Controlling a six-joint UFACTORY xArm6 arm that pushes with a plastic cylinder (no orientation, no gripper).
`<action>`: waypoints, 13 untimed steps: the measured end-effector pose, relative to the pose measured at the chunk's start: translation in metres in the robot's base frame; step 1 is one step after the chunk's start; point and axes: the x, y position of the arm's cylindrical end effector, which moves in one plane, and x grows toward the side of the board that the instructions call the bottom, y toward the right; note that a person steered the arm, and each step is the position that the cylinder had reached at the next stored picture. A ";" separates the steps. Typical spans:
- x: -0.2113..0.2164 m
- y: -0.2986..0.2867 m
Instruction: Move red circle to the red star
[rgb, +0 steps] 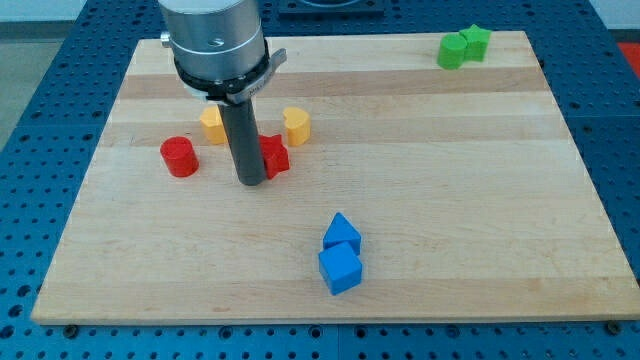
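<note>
Tip stands between red circle and red star.

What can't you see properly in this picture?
- Red star: my rod covers its left part in the camera view, so its full shape is hidden.
- My tip: whether it touches the red star can't be told.
- Orange block: partly behind the rod; shape unclear.
- Two green blocks: too small at the view's top to name shapes.
- The red circle shows fully.
</note>
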 end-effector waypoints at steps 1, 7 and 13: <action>0.044 -0.031; -0.015 -0.075; -0.053 -0.057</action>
